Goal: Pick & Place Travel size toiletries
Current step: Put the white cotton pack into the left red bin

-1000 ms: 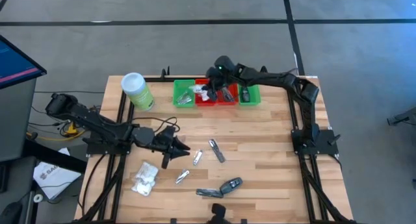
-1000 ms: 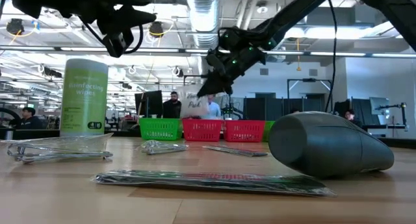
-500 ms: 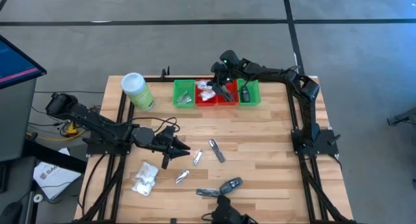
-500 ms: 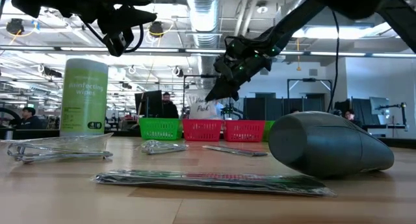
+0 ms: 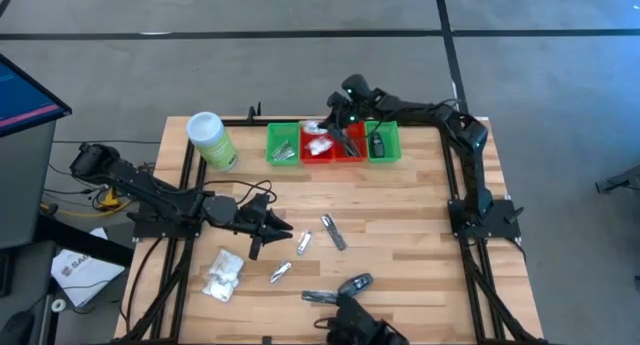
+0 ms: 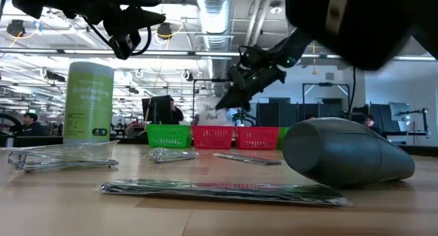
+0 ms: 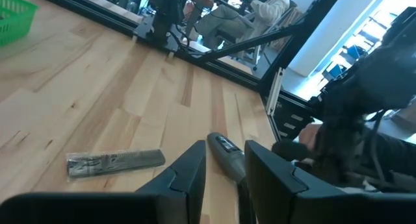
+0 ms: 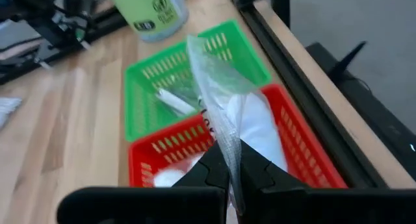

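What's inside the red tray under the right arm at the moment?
The red tray holds white packets. The right gripper, shut on a clear-wrapped packet, hangs above it, and packet and fingers cover the tray's middle, so anything beneath there is hidden.

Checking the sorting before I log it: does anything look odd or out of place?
Only one thing: the right gripper, shut, holds a clear packet by its edge, so it hangs crumpled above the red tray rather than lying inside.

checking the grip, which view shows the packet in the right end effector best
Right wrist view: the clear crinkly packet is in the middle of it, pinched above the red tray. High view shows only a white speck; low view, a far-off sliver; left wrist view nothing.
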